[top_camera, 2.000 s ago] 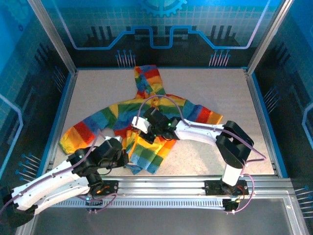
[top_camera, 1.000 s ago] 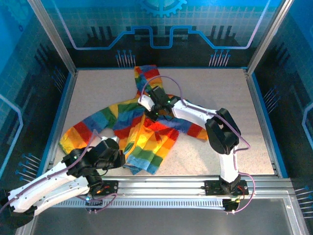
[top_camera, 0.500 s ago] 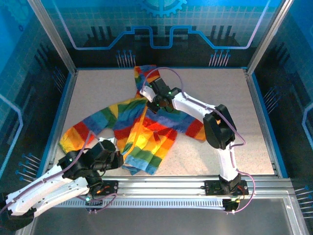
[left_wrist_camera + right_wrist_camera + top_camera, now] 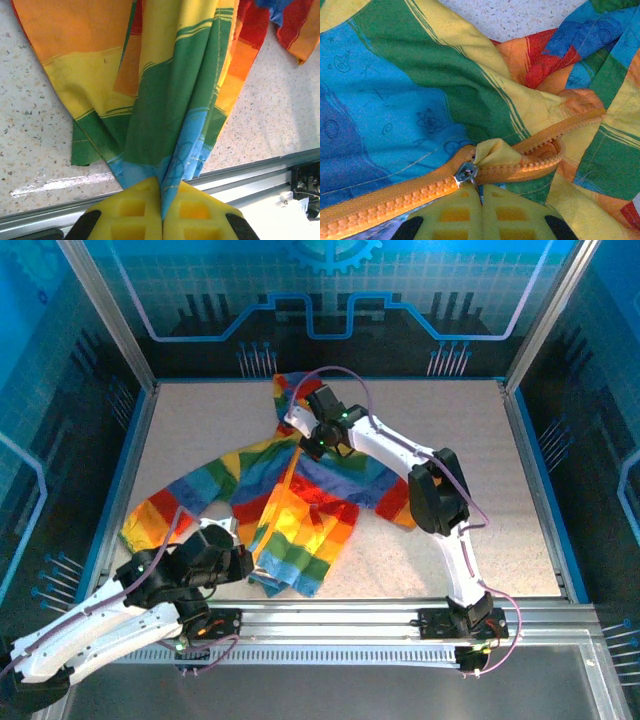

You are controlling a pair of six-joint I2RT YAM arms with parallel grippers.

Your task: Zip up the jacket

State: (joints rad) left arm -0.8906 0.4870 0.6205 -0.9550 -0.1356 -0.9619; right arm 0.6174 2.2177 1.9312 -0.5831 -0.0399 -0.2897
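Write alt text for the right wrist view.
The right hand, yellow pads shut, pinches the metal zipper slider of the jacket. Orange zipper teeth look joined left of the slider; right of it they curl apart among bunched rainbow fabric.

Legible text, brands, numbers: none found.
Printed marks: faint line-drawn doodles on the blue stripe of the jacket (image 4: pixel 380 105), among them an atom-like figure (image 4: pixel 427 120).
Back panel (image 4: pixel 420 290): gear outline (image 4: pixel 330 252) and circuit-style lines.
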